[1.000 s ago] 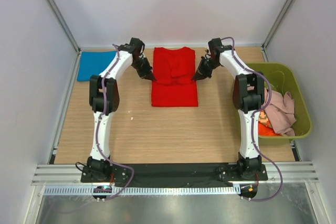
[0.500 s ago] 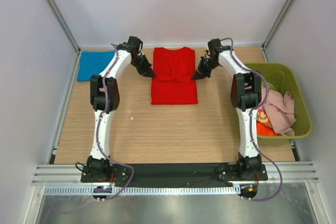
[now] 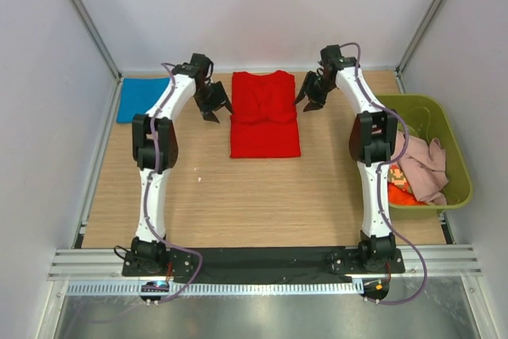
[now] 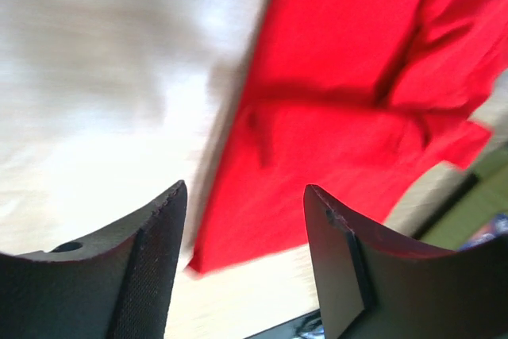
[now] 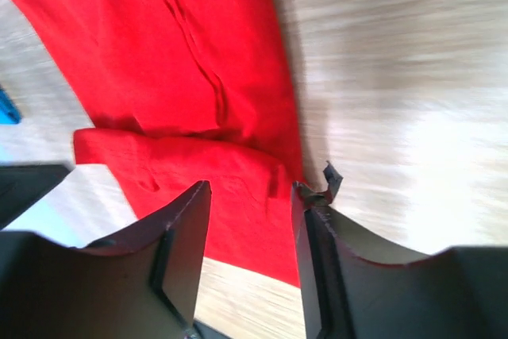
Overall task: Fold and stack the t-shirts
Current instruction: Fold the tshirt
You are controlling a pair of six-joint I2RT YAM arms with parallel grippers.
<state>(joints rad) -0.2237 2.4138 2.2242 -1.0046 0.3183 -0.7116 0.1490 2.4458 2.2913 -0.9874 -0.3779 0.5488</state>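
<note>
Two flank red t-shirt (image 3: 265, 121): left end effector (image 3: 217, 112), right end effector (image 3: 306, 104).

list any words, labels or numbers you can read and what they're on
No readable text.
red t-shirt, blue t-shirt: plain.
printed shirt in the green bin: pattern only, no words.
small dark piece under the left arm's base: too small to read.

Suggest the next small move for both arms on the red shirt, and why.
Probably lower the left gripper and right gripper onto the far corners of the red t-shirt and pinch. Both are open and empty, flanking its far end. It lies flat with sleeves folded in and the near end folded up to the middle, so a far-to-near fold seems due.
</note>
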